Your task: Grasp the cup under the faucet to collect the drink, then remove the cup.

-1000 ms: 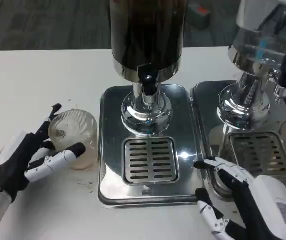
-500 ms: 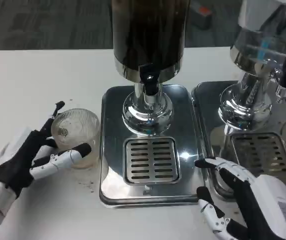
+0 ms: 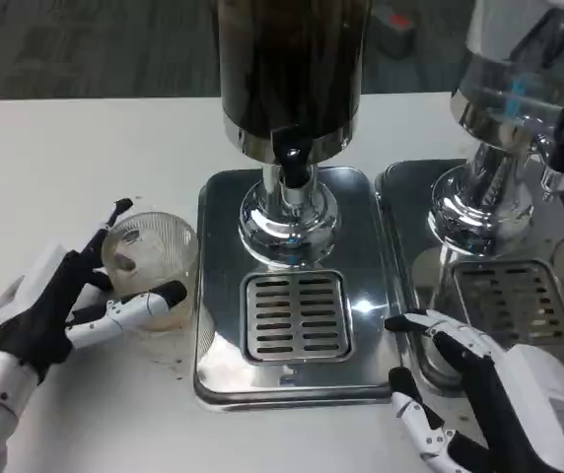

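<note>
Left hand (image 3: pixel 50 301) reaching open around the clear ribbed plastic cup (image 3: pixel 150 264) on the white surface (image 3: pixel 85 158), beside the steel drip tray (image 3: pixel 218 227).

Fingers are open around the cup's side wall, one above and one below, so the cup is not yet being held; the right hand (image 3: pixel 479 394) is hovering partly spread and holding nothing near the tray's right corner. Judging by its look, the cup is light, thin-walled, easily crushed and slippery, so a gentle mid-wall grasp is suiting it best. Its long axis is standing upright, mouth facing up, left of the black faucet (image 3: pixel 291 155) on the dark drink dispenser (image 3: pixel 292 64).
</note>
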`<move>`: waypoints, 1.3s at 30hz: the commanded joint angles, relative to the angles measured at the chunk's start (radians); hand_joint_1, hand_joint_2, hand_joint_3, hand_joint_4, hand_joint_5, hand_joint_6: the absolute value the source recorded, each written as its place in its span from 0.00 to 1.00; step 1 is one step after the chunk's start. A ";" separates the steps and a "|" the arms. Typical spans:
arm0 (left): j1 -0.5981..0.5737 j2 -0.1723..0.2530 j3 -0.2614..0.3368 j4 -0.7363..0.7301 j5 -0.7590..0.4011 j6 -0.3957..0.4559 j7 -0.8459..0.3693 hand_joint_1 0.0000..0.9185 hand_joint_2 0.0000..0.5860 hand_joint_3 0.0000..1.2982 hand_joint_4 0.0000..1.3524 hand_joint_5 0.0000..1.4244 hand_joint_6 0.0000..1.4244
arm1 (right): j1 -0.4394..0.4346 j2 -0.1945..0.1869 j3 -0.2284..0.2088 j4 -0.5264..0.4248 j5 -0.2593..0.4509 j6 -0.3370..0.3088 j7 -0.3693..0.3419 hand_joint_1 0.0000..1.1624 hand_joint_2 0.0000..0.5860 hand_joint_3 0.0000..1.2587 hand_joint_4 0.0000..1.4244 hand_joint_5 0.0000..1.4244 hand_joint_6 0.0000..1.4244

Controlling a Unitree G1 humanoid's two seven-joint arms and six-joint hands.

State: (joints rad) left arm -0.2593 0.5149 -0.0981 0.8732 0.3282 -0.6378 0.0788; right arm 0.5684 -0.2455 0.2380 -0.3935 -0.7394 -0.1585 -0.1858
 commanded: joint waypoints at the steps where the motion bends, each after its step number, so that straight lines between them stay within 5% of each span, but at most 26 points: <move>1: 0.013 -0.010 -0.018 0.006 0.024 0.047 0.012 0.29 0.02 0.09 0.17 0.26 0.37 | 0.013 0.004 -0.009 -0.001 0.004 0.009 -0.001 0.32 0.82 0.26 0.15 0.15 0.24; 29: 0.006 -0.005 -0.058 0.010 0.061 0.096 0.062 0.45 0.10 0.12 0.23 0.33 0.47 | 0.028 0.011 -0.020 -0.014 0.012 0.009 0.003 0.32 0.82 0.26 0.15 0.15 0.25; 39: 0.017 -0.018 -0.059 0.008 0.069 0.103 0.123 0.44 0.12 0.23 0.35 0.46 0.68 | 0.035 0.011 -0.023 -0.019 0.017 0.009 0.008 0.32 0.82 0.27 0.15 0.15 0.25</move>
State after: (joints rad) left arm -0.2749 0.5086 -0.1402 0.8649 0.3733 -0.5564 0.1970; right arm 0.5941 -0.2366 0.2197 -0.3998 -0.7290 -0.1567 -0.1856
